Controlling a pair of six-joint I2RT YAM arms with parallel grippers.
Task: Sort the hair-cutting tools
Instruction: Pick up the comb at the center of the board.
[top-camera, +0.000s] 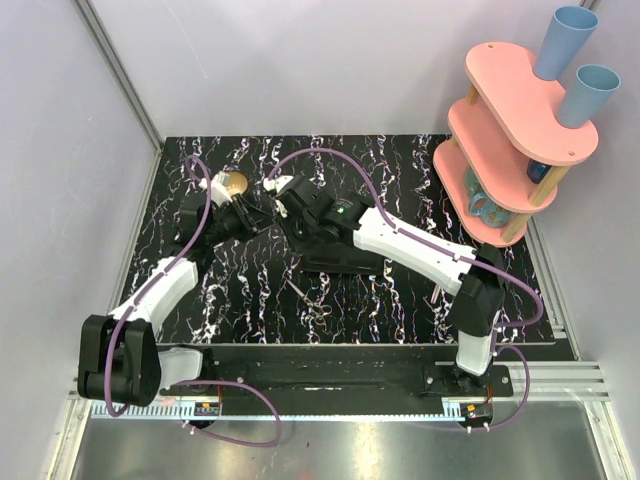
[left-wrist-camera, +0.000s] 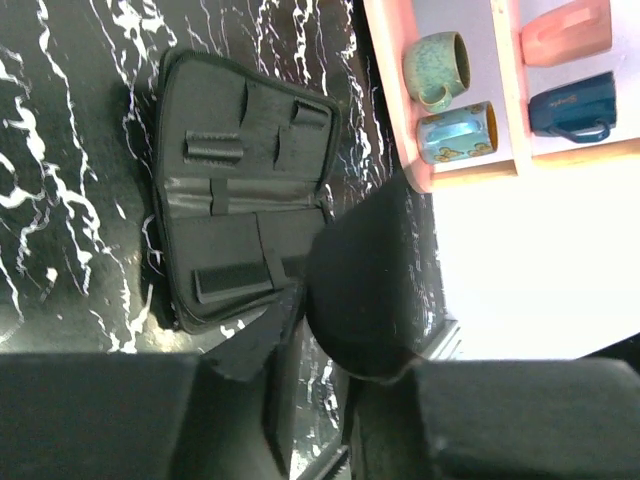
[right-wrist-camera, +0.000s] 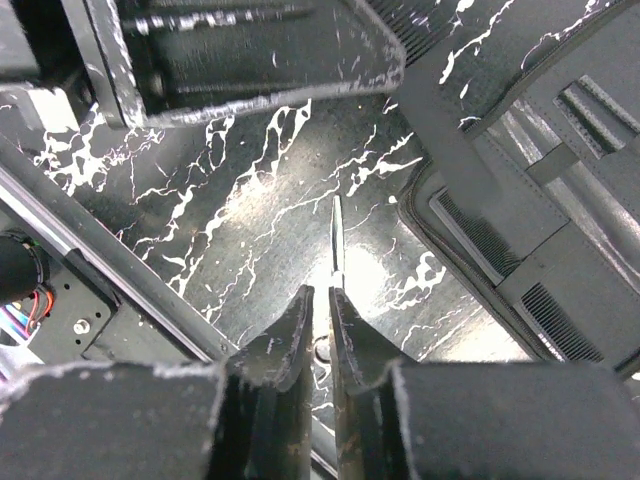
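From above, the left gripper sits in the upper left of the black marbled mat, just beside the brass bowl. Its jaws are too small here to tell whether they are apart or together. The right gripper reaches in from the right to a spot just right of that bowl. Its arm crosses over the black case at mid-frame. Below the case, apart from both grippers, the loose scissors lie flat on the mat. A pink shelf with blue cups stands at the upper right.

In the left wrist view the case lies unfolded at centre left, its pockets showing. The shelf's mugs are at the upper right. Dark shapes fill the bottom of the frame, and I cannot tell how this gripper's jaws stand or whether they hold anything.

In the right wrist view the two fingers stand nearly together at bottom centre, empty, with a slim blade showing between them. The blade points up the frame on the mat. The case's edge is on the right.
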